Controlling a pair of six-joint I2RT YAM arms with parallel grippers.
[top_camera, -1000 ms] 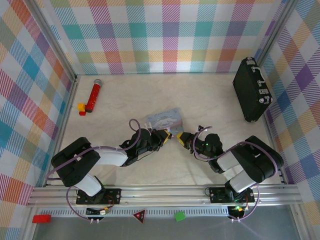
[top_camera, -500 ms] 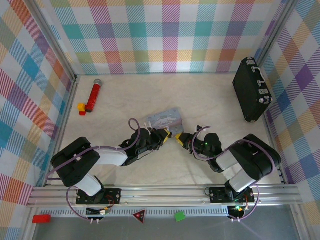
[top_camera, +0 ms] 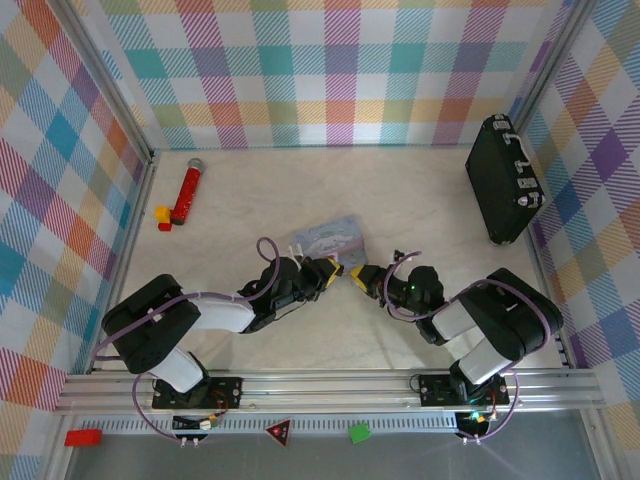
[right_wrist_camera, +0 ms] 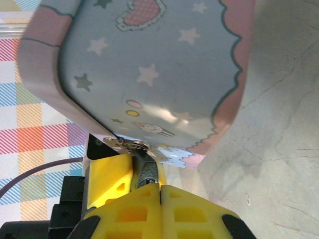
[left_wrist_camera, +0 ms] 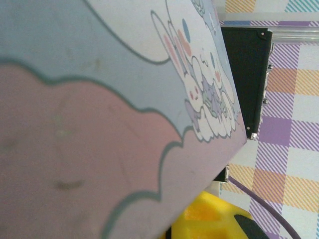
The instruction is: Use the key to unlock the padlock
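Far left on the counter [top_camera: 420,200], near the wall, lie two small blocks [top_camera: 162,215], one yellow and one red, just beside a red toy mic [top_camera: 186,190].

Toward the middle, the left hand [top_camera: 333,272] reaches in from the left, its tip at the near edge of the tin [top_camera: 328,238]. From the left wrist the tin's pale blue and pink face with its cartoon rabbit sits very close. One yellow finger [right_wrist_camera: 109,179] of this hand shows from the right wrist. The hand is nearly closed.

The padlock [right_wrist_camera: 124,143] shows as a small metal bit with a dark part beside it. It sits at the tip of that finger, right under the tin's pink rim and off the counter.

Just right of it is the key [right_wrist_camera: 148,172], a dark sliver pointing up at the padlock's metal part and touching it or nearly so. The right hand [right_wrist_camera: 160,191] is clamped on the key, its yellow fingers pressed together. From above, the two hands meet tip to tip, just below the tin.

Far right, well apart from all this, a black briefcase [top_camera: 505,180] stands by the wall.
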